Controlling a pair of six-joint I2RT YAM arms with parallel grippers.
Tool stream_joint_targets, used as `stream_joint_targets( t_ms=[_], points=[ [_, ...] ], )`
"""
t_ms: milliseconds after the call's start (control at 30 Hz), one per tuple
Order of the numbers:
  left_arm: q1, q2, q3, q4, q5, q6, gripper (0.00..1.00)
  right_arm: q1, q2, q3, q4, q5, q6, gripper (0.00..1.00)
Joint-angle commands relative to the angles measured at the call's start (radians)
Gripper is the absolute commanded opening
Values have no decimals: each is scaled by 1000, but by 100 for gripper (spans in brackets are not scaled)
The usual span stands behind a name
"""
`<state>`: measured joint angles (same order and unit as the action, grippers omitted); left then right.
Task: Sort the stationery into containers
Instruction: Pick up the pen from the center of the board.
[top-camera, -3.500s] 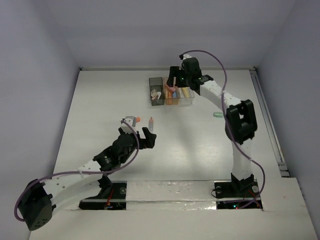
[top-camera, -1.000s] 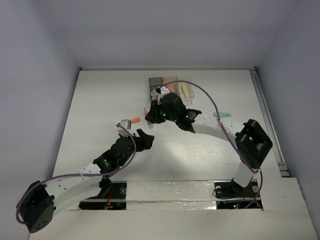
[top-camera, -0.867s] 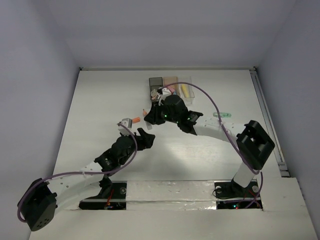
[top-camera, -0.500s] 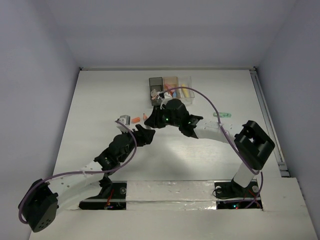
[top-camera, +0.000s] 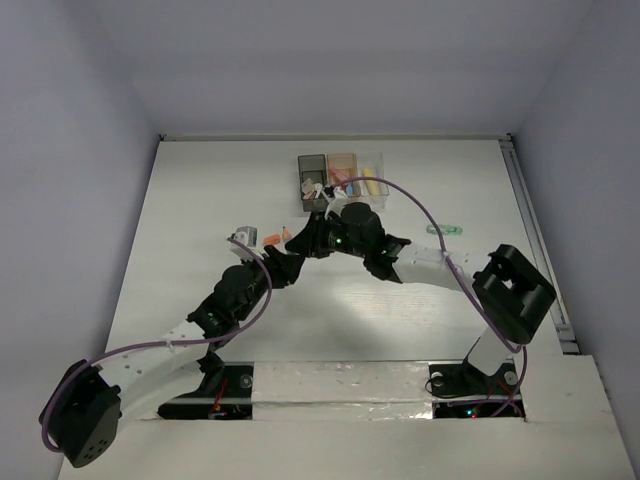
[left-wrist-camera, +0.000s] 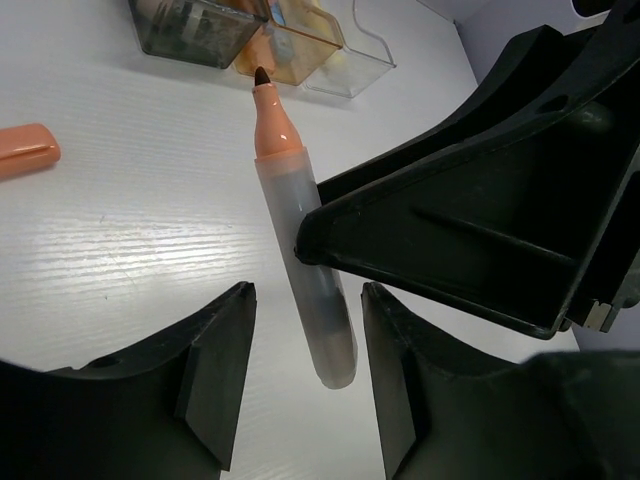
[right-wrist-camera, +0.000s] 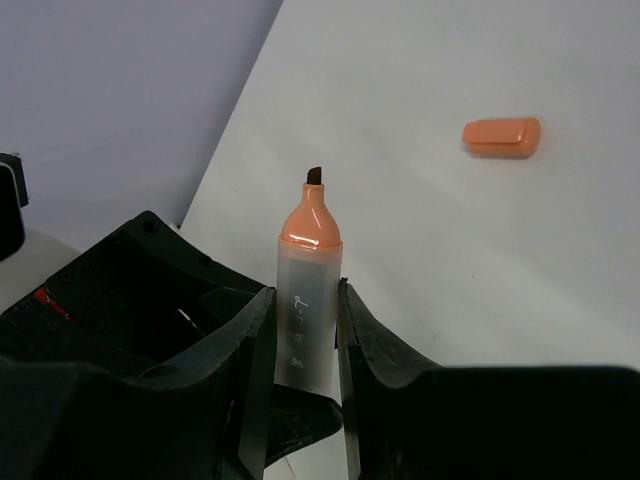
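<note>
An uncapped orange marker (right-wrist-camera: 308, 230), with a cloudy grey barrel and an orange tip, is clamped between the jaws of my right gripper (right-wrist-camera: 305, 290), tip pointing away from the wrist. In the left wrist view the same marker (left-wrist-camera: 290, 200) hangs above the table. My left gripper (left-wrist-camera: 307, 300) stands open astride its tail end, with a gap on each side. The two grippers meet mid-table in the top view: left gripper (top-camera: 285, 262), right gripper (top-camera: 305, 243). The marker's orange cap (left-wrist-camera: 25, 150) lies loose on the table. The containers, dark grey (top-camera: 313, 180), orange (top-camera: 341, 170) and clear (top-camera: 371, 175), stand behind and hold several items.
A mint green marker (top-camera: 447, 229) lies on the table behind the right forearm. The orange cap (top-camera: 270, 238) sits just left of the grippers. Walls close the table (top-camera: 200, 200) on the left, back and right.
The right gripper, holding the marker, has come a long way towards the left arm. The left gripper has moved up to the marker's tail and its jaws have narrowed around it.
</note>
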<state>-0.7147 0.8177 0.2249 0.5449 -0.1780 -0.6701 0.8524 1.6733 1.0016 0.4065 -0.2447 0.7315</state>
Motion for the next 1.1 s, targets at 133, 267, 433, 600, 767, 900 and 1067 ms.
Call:
stream_joint_targets(
  t_ms=[133, 267, 433, 600, 767, 900, 1067],
  points=[
    [6, 8, 42, 73, 26, 17, 37, 10, -44, -20, 118, -30, 32, 7],
    [6, 8, 48, 69, 18, 24, 13, 10, -46, -31, 132, -41, 45, 7],
    [15, -12, 57, 14, 12, 52, 0, 10, -60, -53, 141, -51, 54, 8],
    [15, -103, 53, -116, 26, 72, 0, 10, -90, -57, 92, -53, 22, 40],
    [15, -276, 93, -324, 11, 72, 0, -33, -159, -69, 51, -62, -17, 57],
    [15, -382, 152, -517, -11, 63, 0, -75, -176, -72, -4, -77, -52, 55],
    [15, -459, 227, -591, 3, 53, 0, -84, -35, 58, -146, -122, -122, 11]
  ],
)
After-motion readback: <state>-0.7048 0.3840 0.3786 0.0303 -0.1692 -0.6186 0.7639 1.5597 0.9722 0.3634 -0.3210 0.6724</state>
